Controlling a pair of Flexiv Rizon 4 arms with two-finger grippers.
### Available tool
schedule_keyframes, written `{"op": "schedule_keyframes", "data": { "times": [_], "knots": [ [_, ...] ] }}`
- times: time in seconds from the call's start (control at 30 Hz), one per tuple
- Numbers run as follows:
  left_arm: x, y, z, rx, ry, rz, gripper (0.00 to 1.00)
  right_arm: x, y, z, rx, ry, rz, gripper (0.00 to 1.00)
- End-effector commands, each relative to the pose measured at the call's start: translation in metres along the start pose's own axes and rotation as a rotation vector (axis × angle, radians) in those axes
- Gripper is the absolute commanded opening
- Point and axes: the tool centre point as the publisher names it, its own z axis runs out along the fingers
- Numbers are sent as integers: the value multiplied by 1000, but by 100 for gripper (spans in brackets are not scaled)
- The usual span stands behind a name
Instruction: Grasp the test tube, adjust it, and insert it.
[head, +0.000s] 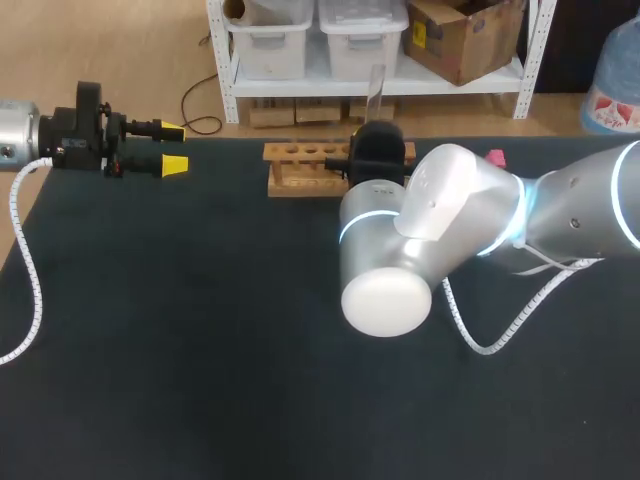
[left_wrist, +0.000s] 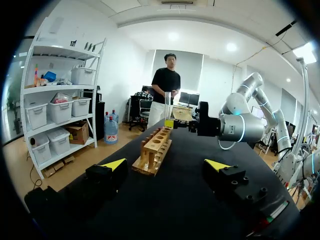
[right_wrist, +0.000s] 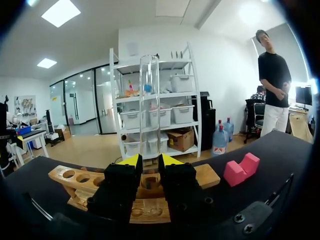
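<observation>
right fingers (right_wrist: 129, 162) pinching test tube (right_wrist: 150, 95) low on its length | tube upright, long axis vertical, foot at wooden rack (right_wrist: 65, 177) hole directly beneath | left fingers (head: 174, 165) spread, well apart at counter (head: 200, 350) edge | likely straight descent

We see a dark table (head: 150, 350) standing on a light wooden floor (head: 110, 50). Just behind its far edge is a white shelf rack (head: 222, 60) holding pale storage bins (head: 268, 40) and a cardboard box (head: 462, 40). From the right wrist view we make out white walls (right_wrist: 220, 65), a glass partition (right_wrist: 85, 100) beside the rack, and bright square ceiling panels (right_wrist: 60, 12) lighting the room.
</observation>
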Motion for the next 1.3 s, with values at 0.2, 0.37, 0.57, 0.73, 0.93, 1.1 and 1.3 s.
{"op": "schedule_keyframes", "data": {
  "times": [0.2,0.37,0.57,0.73,0.93,1.1,1.3],
  "knots": [
    [1,0,0,0,-3,3,100,2,-1,1,-1,10,-2,0],
    [1,0,0,0,-3,3,100,6,-1,1,-1,21,-7,9],
    [1,0,0,0,-3,3,100,7,-2,1,0,28,-9,27],
    [1,0,0,0,-3,3,100,6,-2,0,4,28,-6,44],
    [1,0,0,0,-3,3,100,2,-3,-3,9,26,-5,79],
    [1,0,0,0,-3,3,100,-5,-2,-8,4,20,-6,100],
    [1,0,0,0,-3,3,100,-18,-3,-25,-64,73,0,100]
  ]
}}
